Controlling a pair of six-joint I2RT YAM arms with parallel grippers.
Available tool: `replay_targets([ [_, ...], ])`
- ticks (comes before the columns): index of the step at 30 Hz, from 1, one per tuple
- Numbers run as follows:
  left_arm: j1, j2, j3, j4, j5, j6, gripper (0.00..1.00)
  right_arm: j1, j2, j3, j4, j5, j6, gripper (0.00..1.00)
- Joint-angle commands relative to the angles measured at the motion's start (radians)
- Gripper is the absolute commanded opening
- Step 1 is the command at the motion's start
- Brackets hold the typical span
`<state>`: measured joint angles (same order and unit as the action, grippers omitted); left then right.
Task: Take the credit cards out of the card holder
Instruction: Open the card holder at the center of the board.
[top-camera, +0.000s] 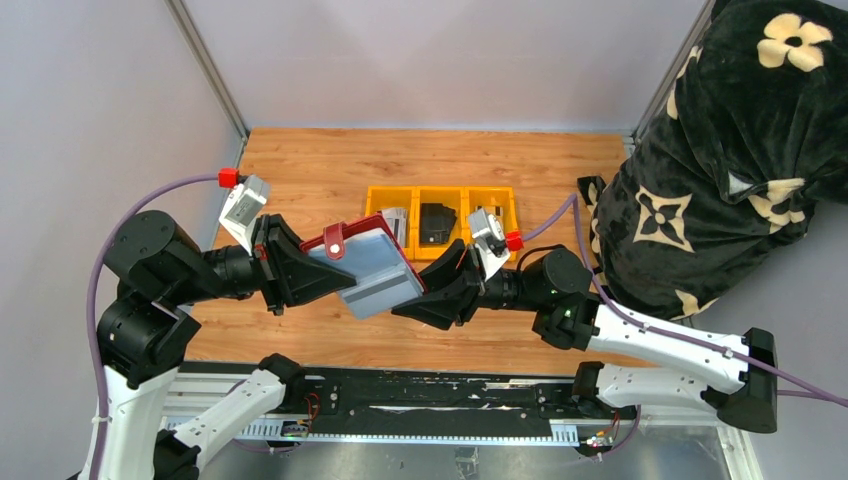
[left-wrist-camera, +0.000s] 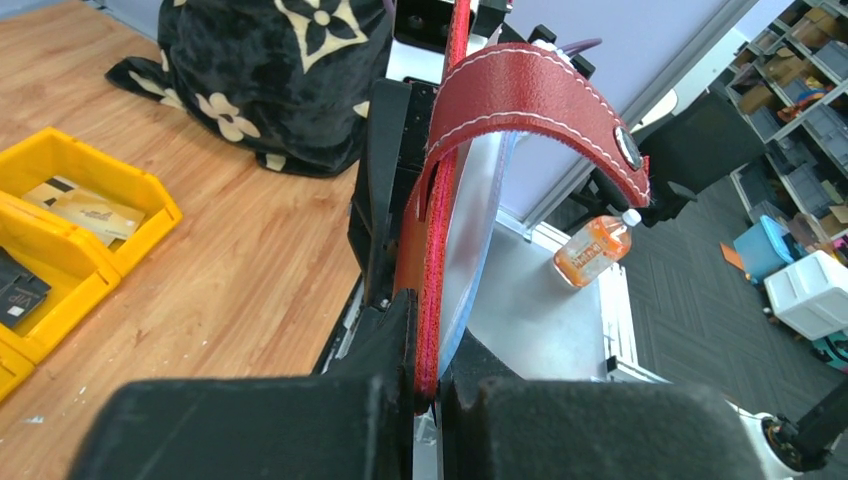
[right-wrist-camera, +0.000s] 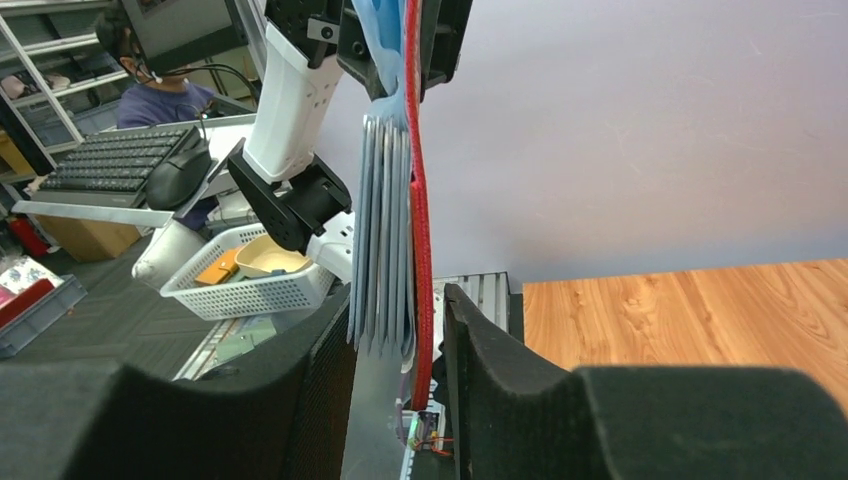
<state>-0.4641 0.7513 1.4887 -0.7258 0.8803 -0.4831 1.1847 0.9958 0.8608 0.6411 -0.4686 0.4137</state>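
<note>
One legible word
"VIP" stands in pale letters on the black object (left-wrist-camera: 18, 292) in the yellow bin (left-wrist-camera: 75, 282); print on the tan card (left-wrist-camera: 95, 212) is unreadable.

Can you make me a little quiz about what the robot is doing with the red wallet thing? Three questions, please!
1. True or false: the flat dark-red card holder with the snap strap lies flat on the wooden table.
2. Pick one: what sits in the yellow plastic three-part tray? A) thin plastic cards B) spoons C) apples
3. Short answer: which hand is shut on the card holder's strap end?
Key: 1 false, it is held up in the air. 2 A. 3 the left hand.
</note>
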Motion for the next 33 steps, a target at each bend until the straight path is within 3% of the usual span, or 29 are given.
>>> replay_targets([
  [1,0.007,0.007,0.027,0.043,0.035,-0.025,0.00,0.007,-0.022,0.029,-0.026,-0.004,-0.060,0.40],
  [11,0.008,0.009,0.021,0.047,0.045,-0.034,0.00,0.016,0.003,0.084,-0.057,0.083,-0.119,0.25],
  [18,0.008,0.005,0.024,0.046,0.049,-0.030,0.00,0.016,-0.002,0.105,-0.021,0.117,-0.106,0.24],
  [21,0.008,0.003,0.019,0.046,0.052,-0.027,0.00,0.016,0.001,0.105,-0.005,0.114,-0.088,0.28],
  [33,0.008,-0.009,0.019,0.024,0.053,0.003,0.00,0.017,0.028,0.110,0.092,0.079,0.008,0.59],
])
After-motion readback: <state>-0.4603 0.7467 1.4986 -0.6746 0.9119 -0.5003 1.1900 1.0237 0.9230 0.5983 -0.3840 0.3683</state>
